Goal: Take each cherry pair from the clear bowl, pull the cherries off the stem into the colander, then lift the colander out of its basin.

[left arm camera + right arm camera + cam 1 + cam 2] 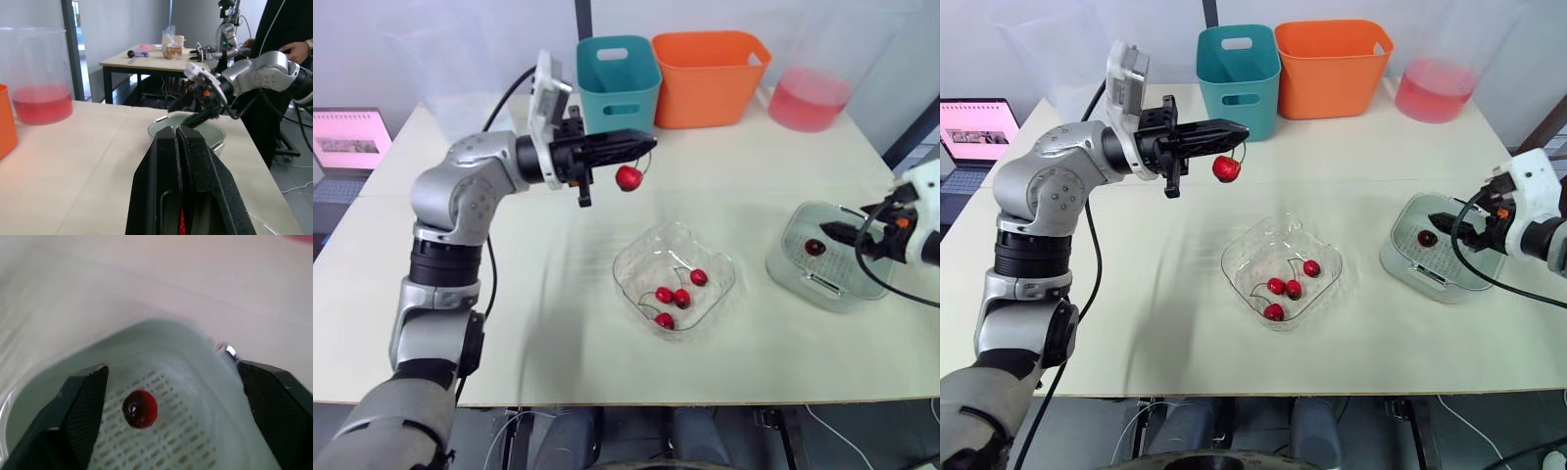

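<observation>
Four cherries (681, 298) in clear bowl (677, 230), one in colander (847, 269); left tool (650, 146) clamps one stemmed cherry (627, 178), right tool (825, 233) apart.

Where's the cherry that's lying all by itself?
The dark red round cherry lies on the slotted floor of the pale green plastic colander, on the right side of the table, right by the open right gripper.

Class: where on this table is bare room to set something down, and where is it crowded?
Free: the front-left stretch beside the clear bowl; the gap between bowl and colander. Crowded: the back edge with teal bin, orange bin, jug; the right gripper over the colander; the left gripper holding a cherry behind the bowl.
</observation>
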Available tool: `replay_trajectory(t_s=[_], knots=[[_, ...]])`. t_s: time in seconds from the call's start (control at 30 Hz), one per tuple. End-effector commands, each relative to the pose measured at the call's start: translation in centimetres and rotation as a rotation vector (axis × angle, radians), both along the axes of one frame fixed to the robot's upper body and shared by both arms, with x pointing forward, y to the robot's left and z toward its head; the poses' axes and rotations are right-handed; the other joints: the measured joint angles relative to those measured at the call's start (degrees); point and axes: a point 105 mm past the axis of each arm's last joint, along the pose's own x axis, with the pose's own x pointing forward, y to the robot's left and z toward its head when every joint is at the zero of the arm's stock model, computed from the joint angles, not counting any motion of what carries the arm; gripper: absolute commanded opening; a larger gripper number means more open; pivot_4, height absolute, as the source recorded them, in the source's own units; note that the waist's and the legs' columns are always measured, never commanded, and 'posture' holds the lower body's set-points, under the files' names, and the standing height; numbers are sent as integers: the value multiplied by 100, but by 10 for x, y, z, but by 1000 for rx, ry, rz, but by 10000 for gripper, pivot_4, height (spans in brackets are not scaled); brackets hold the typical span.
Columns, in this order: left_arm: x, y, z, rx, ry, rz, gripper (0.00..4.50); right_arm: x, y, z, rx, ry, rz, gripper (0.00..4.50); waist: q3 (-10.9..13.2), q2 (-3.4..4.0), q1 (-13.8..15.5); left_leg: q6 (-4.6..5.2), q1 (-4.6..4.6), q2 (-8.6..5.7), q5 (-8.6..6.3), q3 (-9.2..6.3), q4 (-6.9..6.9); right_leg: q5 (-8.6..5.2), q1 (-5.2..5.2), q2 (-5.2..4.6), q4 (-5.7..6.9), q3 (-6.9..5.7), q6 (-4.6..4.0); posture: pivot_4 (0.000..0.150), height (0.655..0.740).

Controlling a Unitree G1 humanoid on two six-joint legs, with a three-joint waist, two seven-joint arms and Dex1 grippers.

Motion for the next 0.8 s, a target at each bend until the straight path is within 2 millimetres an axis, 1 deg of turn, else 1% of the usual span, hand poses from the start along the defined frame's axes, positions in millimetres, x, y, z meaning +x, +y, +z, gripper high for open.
replay_trajectory(t_s=[0.03, 0.1, 0.13, 0.2, 0.23, 0.3, 0.4, 0.47, 0.53, 0.67, 0.8], knots=[[-3, 4, 9, -20, -41, 6, 0, 1, 23, 35, 78, -109, 96, 42960, 0, 0, -4, 0, 0, 0, 0, 0, 0, 0, 0, -1, 0, 0, 0, 1500, 7400], [-5, 4, 11, -24, -41, 2, 0, 0, 55, 43, 188, -122, 219, 42960, 0, 0, -24, 0, 0, 1, 0, -1, 0, 0, 0, 0, -1, 0, 0, 1500, 7400], [-6, 4, 12, -29, -37, -7, 0, 0, 77, 45, 262, -124, 296, 42960, 0, 0, -32, -1, 0, 3, 0, -2, 0, 0, 0, 2, 0, 0, 0, 1500, 7400], [-9, 3, 15, -41, -28, -23, 0, 1, 107, 47, 378, -123, 382, 42960, 1, -1, -35, -4, 1, 7, 3, -6, -1, 0, 0, 7, 0, 0, 0, 1500, 7400], [-11, 3, 17, -53, -21, -35, 0, 1, 124, 47, 433, -114, 435, 44209, 1, -2, -32, -5, 1, 8, 3, -7, -1, 0, 0, 6, 0, 0, 0, 1500, 7400], [-12, 3, 20, -64, -16, -39, 0, -5, 164, 43, 526, -82, 571, 44209, 1, -3, -14, -6, 0, 7, 4, -11, 1, 0, 1, 4, 0, -2, 0, 1500, 7400], [-12, 4, 20, -61, -16, -36, 0, -16, 204, 43, 596, -62, 710, 44209, 1, -2, 21, -10, -4, 3, 6, -15, 0, 0, -2, -2, 0, -3, 0, 1500, 7400], [-12, 4, 19, -59, -16, -37, 0, -20, 225, 47, 624, -72, 764, 44209, 1, -2, 16, -12, -8, -3, 7, -17, 1, 0, -2, -9, -2, -4, 0, 1500, 7400], [-14, 3, 19, -58, -14, -45, 0, -21, 239, 51, 646, -88, 791, 44209, 1, -2, 2, -13, -7, -5, 8, -16, 3, 0, -2, -11, -2, -3, 0, 1500, 7400], [-16, 1, 18, -55, -10, -53, 0, -19, 255, 56, 669, -107, 814, 44209, 1, -2, -8, -15, -6, -4, 8, -17, 1, 0, -6, -8, 2, -3, 0, 1500, 7400], [-17, -1, 17, -56, -7, -59, 0, -17, 268, 56, 694, -106, 821, 44209, 0, -1, -27, -14, -6, -3, 8, -15, 0, 0, -10, -7, 7, -2, 0, 1500, 7400]])
